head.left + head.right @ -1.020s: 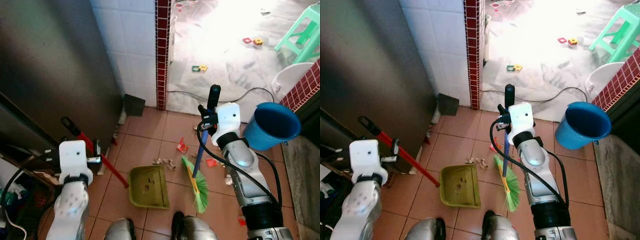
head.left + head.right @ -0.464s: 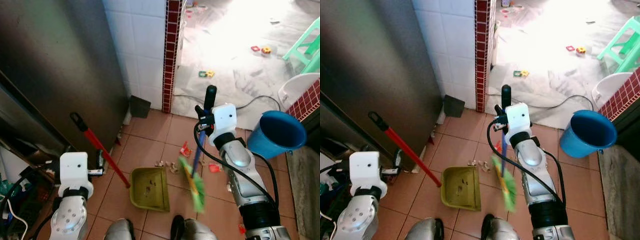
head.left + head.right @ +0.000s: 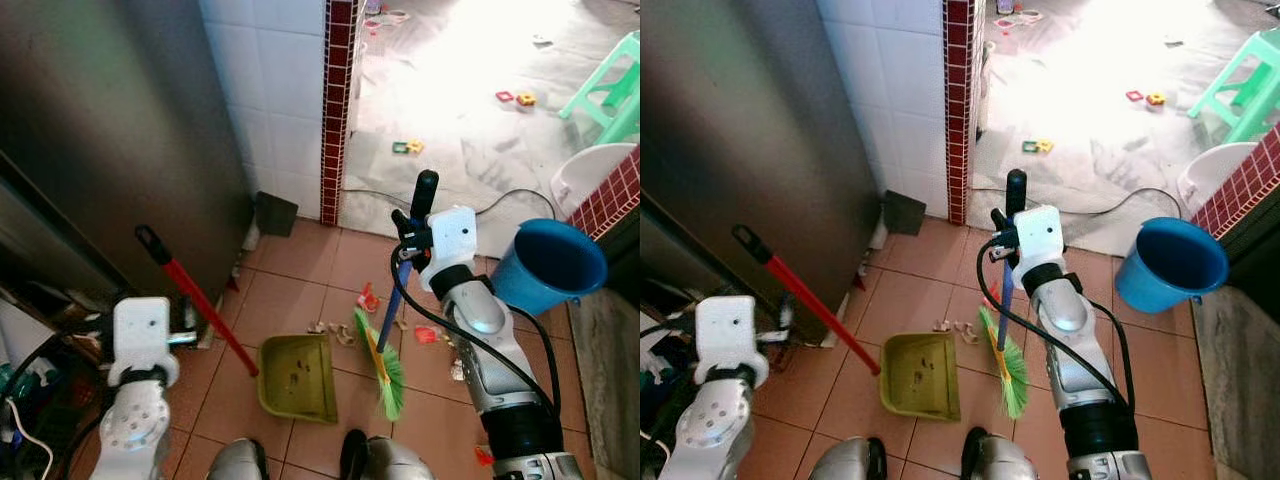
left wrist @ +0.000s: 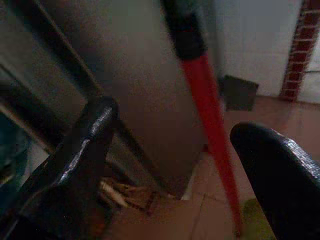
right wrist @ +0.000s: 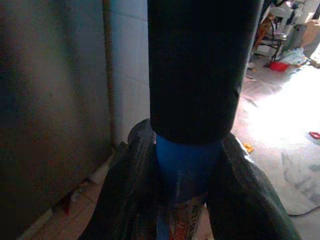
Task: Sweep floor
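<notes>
We hold the broom (image 3: 392, 330) in our right claw (image 5: 182, 165), clenched around its blue shaft just under the black grip, so the green bristles rest on the tiled floor (image 3: 300, 290) beside the open mouth of the green dustpan (image 3: 295, 375). We judge this lets a short stroke push the scraps (image 3: 365, 297) lying just beyond the pan into it. Our left claw (image 4: 170, 165) stands spread, its fingers short of the dustpan's red handle (image 3: 195, 310), not pinching it; the handle leans up towards the steel cabinet (image 3: 110, 130).
</notes>
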Available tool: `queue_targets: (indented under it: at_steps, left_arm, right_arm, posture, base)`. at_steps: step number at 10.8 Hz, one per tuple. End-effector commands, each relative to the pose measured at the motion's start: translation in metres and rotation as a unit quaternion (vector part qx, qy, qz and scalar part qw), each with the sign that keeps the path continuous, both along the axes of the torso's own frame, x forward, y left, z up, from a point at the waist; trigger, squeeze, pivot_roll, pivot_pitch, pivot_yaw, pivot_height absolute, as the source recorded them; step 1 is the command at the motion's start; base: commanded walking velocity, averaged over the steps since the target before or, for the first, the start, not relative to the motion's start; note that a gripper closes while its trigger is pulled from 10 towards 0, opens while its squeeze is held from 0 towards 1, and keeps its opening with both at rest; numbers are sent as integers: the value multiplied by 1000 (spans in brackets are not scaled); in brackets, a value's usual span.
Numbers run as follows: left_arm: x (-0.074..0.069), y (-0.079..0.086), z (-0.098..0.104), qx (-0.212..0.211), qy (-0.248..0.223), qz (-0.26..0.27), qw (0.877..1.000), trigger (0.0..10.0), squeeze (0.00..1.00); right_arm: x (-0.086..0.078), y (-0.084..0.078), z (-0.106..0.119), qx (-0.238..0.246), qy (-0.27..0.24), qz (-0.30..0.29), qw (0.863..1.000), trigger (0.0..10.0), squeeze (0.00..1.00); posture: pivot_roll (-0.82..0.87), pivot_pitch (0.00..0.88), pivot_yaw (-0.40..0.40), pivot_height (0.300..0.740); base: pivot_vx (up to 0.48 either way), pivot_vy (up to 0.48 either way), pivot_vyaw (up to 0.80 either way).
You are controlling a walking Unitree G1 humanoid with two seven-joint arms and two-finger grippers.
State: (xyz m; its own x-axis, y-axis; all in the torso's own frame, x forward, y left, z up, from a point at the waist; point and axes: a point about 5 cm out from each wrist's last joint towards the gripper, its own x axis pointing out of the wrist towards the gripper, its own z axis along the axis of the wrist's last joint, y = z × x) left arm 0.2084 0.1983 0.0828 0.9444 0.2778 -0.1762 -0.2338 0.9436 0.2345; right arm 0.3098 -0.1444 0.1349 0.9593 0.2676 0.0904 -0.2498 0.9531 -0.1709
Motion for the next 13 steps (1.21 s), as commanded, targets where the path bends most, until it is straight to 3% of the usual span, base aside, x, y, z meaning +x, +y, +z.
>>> queue_targets:
  at_steps: [1,3,6,8,10,13]
  left_arm:
    - [-2,8,-3,11,-1,13,1000,10000,0]
    - [3,6,-2,-7,-26,23,999,10000,0]
    - [18,-2,-11,-29,-50,-27,998,10000,0]
    - [33,-2,-12,-86,-72,-15,994,10000,0]
    - [40,-4,-18,-114,-91,-11,989,10000,0]
    - [41,0,-22,-113,-92,8,989,10000,0]
  right_arm:
    - [-1,0,3,-4,-11,4,1000,10000,0]
    - [2,0,6,-10,-9,15,1000,10000,0]
    - [3,-11,12,-23,-16,3,1000,10000,0]
    - [3,-11,18,-30,-26,7,999,10000,0]
    - [-1,-5,16,-42,-21,37,998,10000,0]
    - [1,-8,20,-44,-23,34,998,10000,0]
  posture:
    - [5,137,-11,740]
    - [-1,159,-27,740]
    - [-58,162,-27,740]
    - [-96,164,-52,740]
    - [-113,168,-86,740]
    - [-117,174,-83,740]
  base:
    - [0,0,0]
    - [0,0,0]
    - [0,0,0]
    - [0,0,0]
    - [0,0,0]
    - [0,0,0]
